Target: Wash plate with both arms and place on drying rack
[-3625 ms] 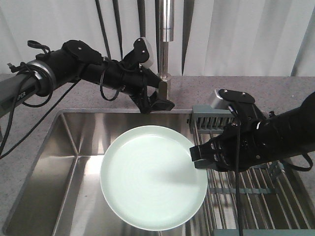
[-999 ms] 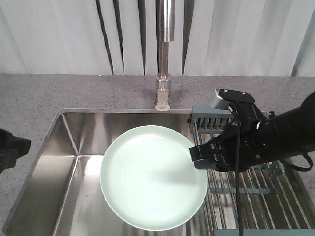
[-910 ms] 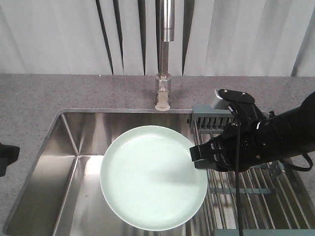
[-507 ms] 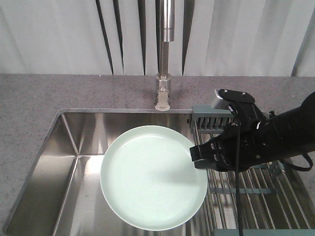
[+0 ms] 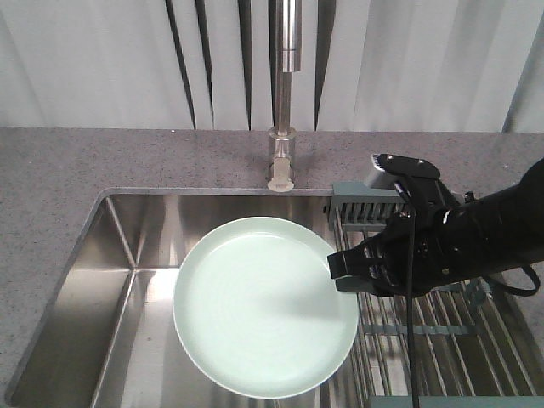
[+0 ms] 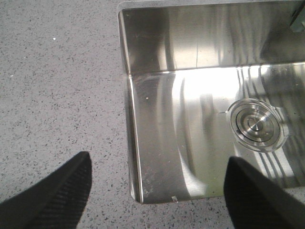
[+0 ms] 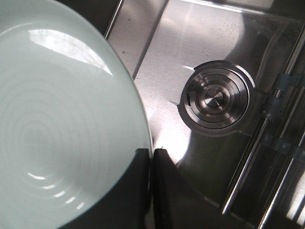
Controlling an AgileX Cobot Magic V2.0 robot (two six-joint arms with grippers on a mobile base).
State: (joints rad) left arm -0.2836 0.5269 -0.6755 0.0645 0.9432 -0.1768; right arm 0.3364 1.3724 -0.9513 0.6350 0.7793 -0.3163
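Note:
The pale mint-green plate (image 5: 259, 306) hangs over the steel sink (image 5: 127, 255), tilted a little. My right gripper (image 5: 336, 272) is shut on the plate's right rim; the right wrist view shows its jaws (image 7: 151, 157) pinching the plate's (image 7: 57, 129) edge. The drying rack (image 5: 425, 340) with steel rods and a grey-teal end block (image 5: 365, 204) lies under the right arm. My left arm is out of the front view. In the left wrist view the left gripper (image 6: 157, 167) is open and empty, above the sink's corner and the counter.
The tap (image 5: 285, 93) stands behind the sink. The round steel drain (image 7: 217, 98) lies on the sink floor beside the plate, also in the left wrist view (image 6: 256, 125). Speckled grey counter (image 5: 85, 161) surrounds the sink. Rack rods (image 7: 252, 157) pass on the right.
The left arm has pulled back from the tap to the left and out of the front view. The right gripper and plate have stayed put.

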